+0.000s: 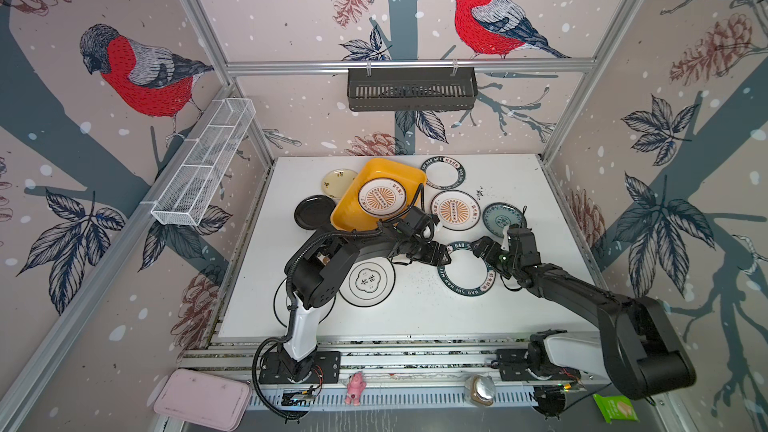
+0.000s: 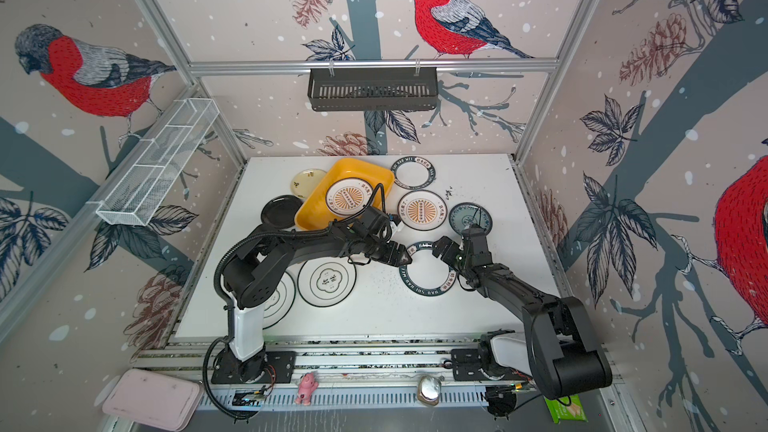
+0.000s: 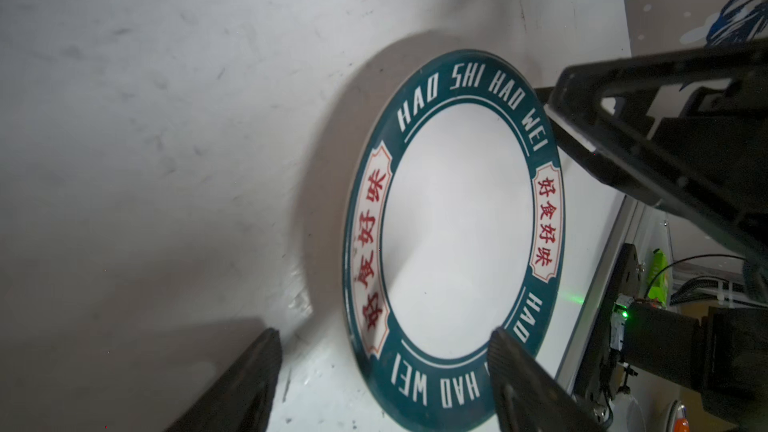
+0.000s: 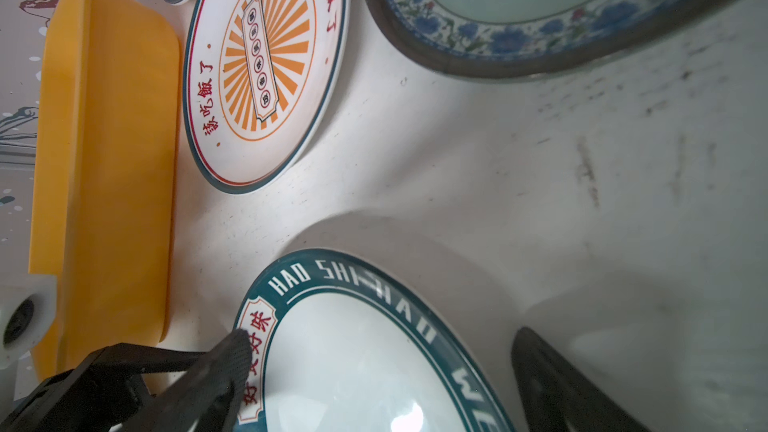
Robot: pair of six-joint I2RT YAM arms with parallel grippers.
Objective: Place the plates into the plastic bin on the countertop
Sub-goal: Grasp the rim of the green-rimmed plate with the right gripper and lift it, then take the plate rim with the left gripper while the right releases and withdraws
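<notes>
A white plate with a teal lettered band (image 1: 467, 272) lies flat mid-countertop (image 1: 415, 309). My left gripper (image 1: 440, 253) is open astride its rim (image 3: 453, 234), one finger over the band and the other outside on the table. From the opposite side my right gripper (image 1: 484, 249) is also open across that plate (image 4: 357, 351). The yellow plastic bin (image 1: 347, 214) stands at the back with one orange sunburst plate (image 1: 382, 197) inside. Loose plates lie round it: sunburst (image 1: 455, 209), teal patterned (image 1: 504, 218), lettered ring (image 1: 444, 174), black (image 1: 314, 211), small cream (image 1: 338, 182), black-rimmed white (image 1: 368, 280).
Another black-rimmed plate (image 1: 280, 309) is partly hidden under the left arm. A black slotted basket (image 1: 411, 89) and a white mesh shelf (image 1: 203, 164) hang on the walls. In front of the rail lie a pink tray (image 1: 203, 398), a pink toy (image 1: 355, 388) and a green packet (image 1: 615, 407).
</notes>
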